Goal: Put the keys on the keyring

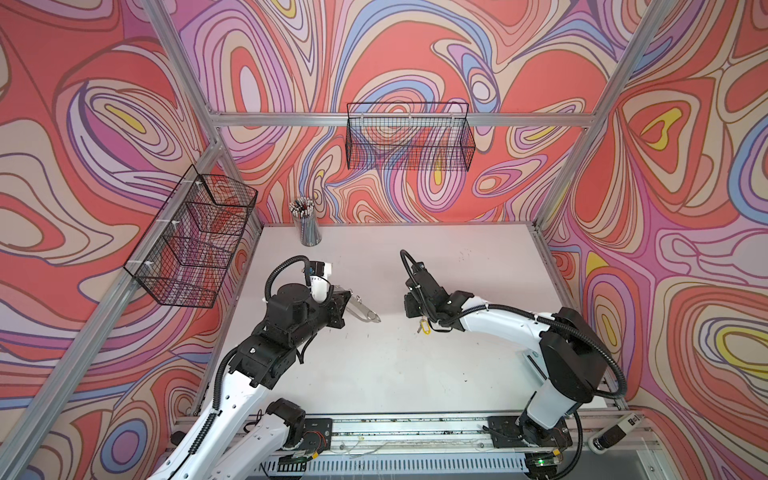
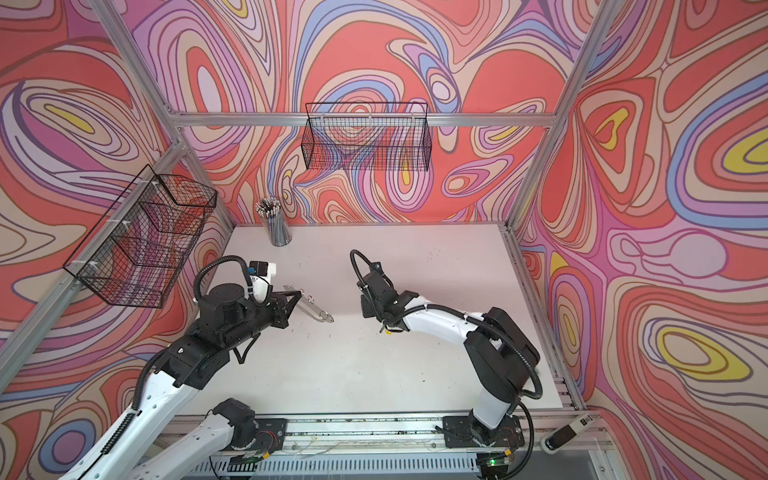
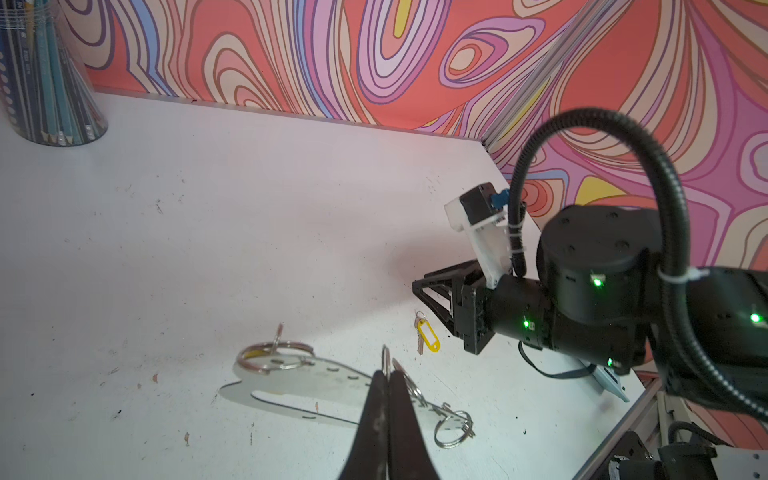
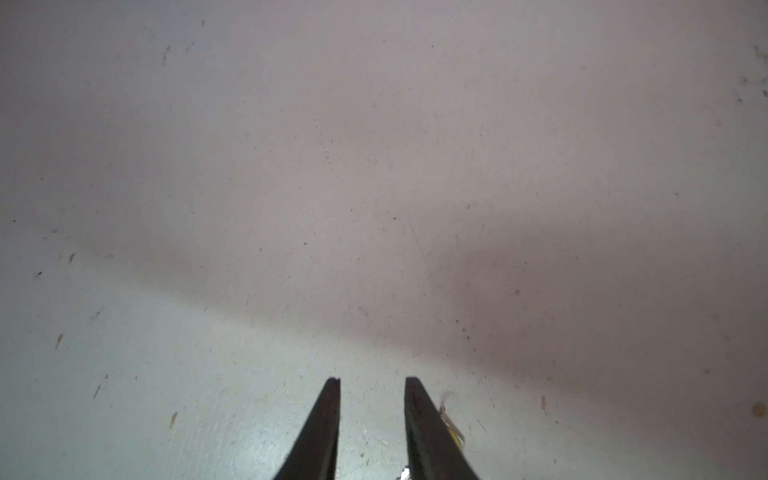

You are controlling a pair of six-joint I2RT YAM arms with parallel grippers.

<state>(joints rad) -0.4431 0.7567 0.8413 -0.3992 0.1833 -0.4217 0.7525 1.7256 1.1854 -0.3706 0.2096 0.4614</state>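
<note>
Table (image 4: 374,166) ahead of the right gripper (image 4: 372,380) is bare. Its jaws stand apart with nothing between them.

Left gripper (image 3: 388,372): jaws closed, pinching a small wire ring (image 3: 385,358) of the keyring (image 3: 316,384). The plate spreads to both sides of the tips.

One key (image 3: 419,345) with a yellow tag (image 3: 429,340) lies loose just outside the right jaws, beside one finger, not between them. Second key: can't locate it for sure.

Risks, my read:
- Right jaws close on air, or clip the tag's edge and flick the key off, because it sits off-centre.
- Flat key on a hard table, so the tips may skate over it.
- Thin wire in the left pinch may twist and swing the plate off line.
</note>
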